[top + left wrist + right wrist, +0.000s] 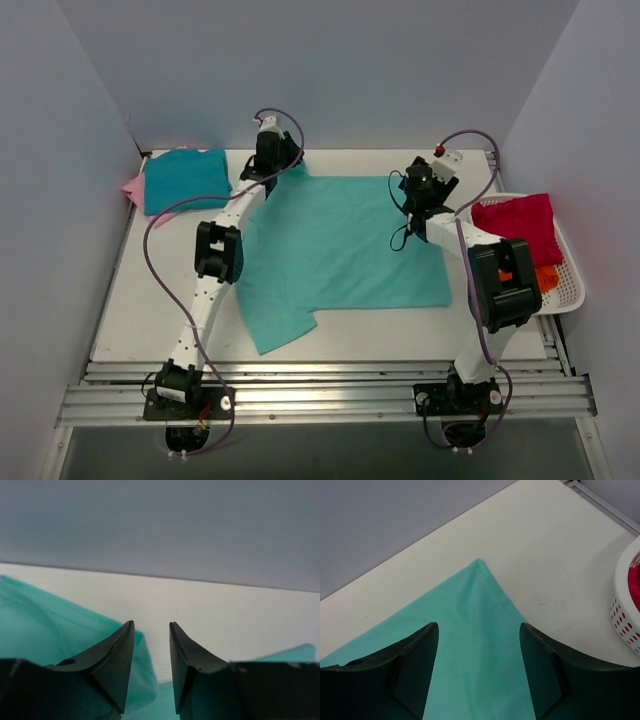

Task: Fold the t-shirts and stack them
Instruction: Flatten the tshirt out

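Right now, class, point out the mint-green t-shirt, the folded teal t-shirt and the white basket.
mint-green t-shirt [340,240]: top external view, middle of its spread body.
folded teal t-shirt [185,180]: top external view, centre of its top face.
white basket [571,282]: top external view, slotted right wall.

Open table flanks the mint t-shirt; white basket crowds right edge.

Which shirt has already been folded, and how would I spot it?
Start at the white table, then go to its far left corner. There a darker teal t-shirt lies folded into a square on a pink one. The big mint t-shirt beside it is paler and spread out flat.
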